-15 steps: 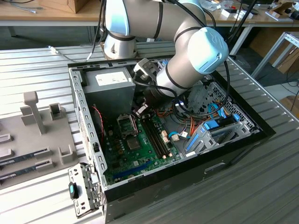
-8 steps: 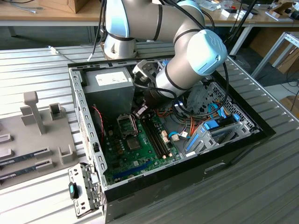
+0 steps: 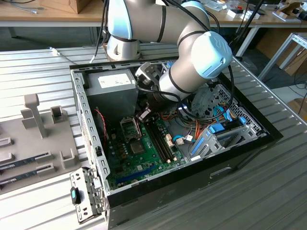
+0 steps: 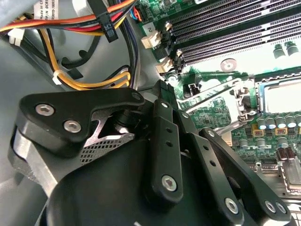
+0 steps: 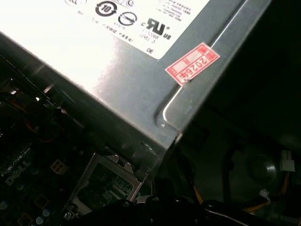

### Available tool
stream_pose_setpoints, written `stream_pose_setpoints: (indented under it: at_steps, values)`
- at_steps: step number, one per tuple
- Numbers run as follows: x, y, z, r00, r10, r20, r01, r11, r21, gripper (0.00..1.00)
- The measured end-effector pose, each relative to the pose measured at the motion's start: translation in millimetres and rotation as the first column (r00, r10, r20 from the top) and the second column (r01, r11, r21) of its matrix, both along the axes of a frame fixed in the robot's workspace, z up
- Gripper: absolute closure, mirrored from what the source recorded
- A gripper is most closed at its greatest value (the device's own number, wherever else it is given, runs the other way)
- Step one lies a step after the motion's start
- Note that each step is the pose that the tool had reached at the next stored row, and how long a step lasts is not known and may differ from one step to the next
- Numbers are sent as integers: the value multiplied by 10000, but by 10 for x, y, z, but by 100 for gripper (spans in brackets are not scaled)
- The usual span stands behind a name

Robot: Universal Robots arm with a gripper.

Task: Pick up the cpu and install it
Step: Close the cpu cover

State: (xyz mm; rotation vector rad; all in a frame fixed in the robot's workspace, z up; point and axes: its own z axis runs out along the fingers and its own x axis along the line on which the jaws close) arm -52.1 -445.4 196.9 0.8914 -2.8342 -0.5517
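In the exterior view my gripper hangs low inside the open computer case, under the arm's wrist and just beside the dark processor socket on the green motherboard. The cpu is hidden: I cannot make it out in the gripper or in the socket. The gripper's black linkage sits in the foreground of the second wrist view, with the socket's metal frame past it. The first wrist view shows the socket frame below the grey power-supply box.
The power-supply box stands at the back of the case. Coloured cables, memory slots and a drive cage crowd the exterior view's right. A grey fixture with memory sticks lies left of the case.
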Motion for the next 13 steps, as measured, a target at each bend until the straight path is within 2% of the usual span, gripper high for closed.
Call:
stream_pose_setpoints:
  at_steps: [7,10,13]
  values:
    - [-37,-19,13,10000,8,12,-8,10000,9,89]
    - [-85,-31,17,10000,7,24,-7,10000,30,89]
    - [-86,-47,29,10000,13,24,-13,10000,40,89]
